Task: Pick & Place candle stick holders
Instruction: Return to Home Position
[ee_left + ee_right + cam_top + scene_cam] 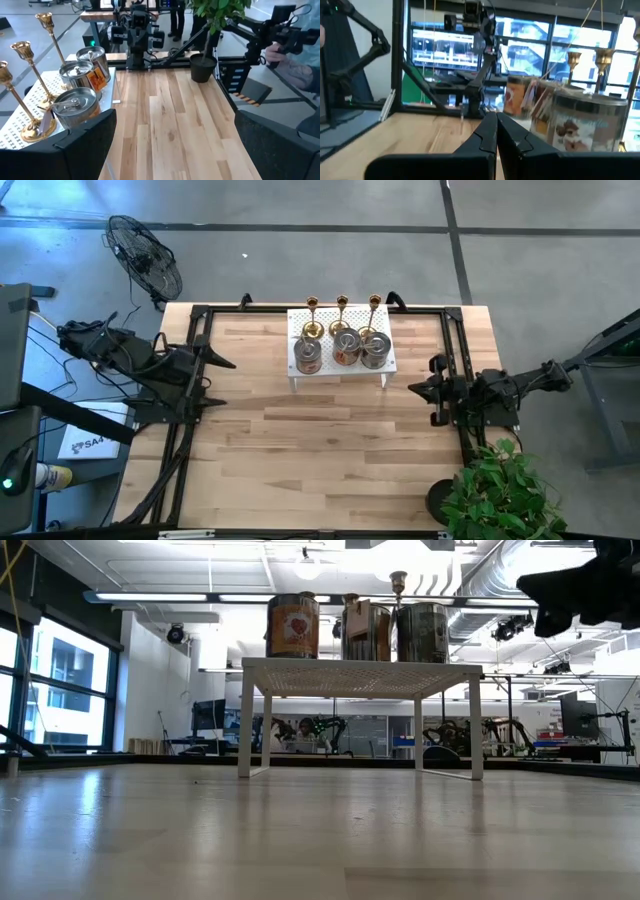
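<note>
All six candle stick holders stand on the white rack between my empty hands, left hand wide open, right hand closed; I fear a careless swing home could bump the rack and topple the slim brass ones.

Gold candle stick holders mostly hidden behind the silver holders in the low view, little but one cup top showing, nearest gold holder clipped by the left wrist view's edge, right arm cut off at the low view's corner
</note>
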`<state>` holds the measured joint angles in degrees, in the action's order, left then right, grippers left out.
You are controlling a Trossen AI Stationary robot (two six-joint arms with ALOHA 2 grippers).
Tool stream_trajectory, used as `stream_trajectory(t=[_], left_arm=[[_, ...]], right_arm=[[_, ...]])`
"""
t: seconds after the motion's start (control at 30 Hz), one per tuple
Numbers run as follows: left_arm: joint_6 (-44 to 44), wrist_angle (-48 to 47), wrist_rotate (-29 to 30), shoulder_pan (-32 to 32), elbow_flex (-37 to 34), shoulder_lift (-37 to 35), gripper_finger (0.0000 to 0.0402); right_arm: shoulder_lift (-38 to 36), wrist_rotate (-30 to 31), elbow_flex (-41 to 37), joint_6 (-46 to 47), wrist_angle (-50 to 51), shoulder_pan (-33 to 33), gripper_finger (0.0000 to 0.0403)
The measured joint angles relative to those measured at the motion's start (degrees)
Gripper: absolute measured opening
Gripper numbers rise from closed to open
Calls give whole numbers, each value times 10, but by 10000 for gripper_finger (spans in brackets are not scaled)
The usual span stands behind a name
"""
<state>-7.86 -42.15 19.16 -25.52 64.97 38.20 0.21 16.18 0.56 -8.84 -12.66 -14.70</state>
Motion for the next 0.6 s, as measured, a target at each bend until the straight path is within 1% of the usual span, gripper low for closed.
stream_trajectory(t=[0.17, 0.23, 0.3, 0.37, 0.47, 0.6], left_arm=[[-12, 0, -9, 0, 0, -11, 399], [-14, -4, -10, 0, 0, -15, 399], [-17, -9, -8, 0, 0, -17, 399], [-22, -17, -8, 0, 0, -18, 399], [-21, -32, -8, 0, 0, -22, 399], [-8, -41, -10, 0, 0, -34, 399]], right_arm=[[1, 16, 0, -5, 24, 1, 0], [1, 46, 0, -2, 42, 1, 0], [1, 77, 0, 23, 56, 1, 0], [1, 93, 0, 51, 73, 1, 1], [1, 101, 0, 63, 76, 1, 1], [1, 101, 0, 51, 76, 1, 1]])
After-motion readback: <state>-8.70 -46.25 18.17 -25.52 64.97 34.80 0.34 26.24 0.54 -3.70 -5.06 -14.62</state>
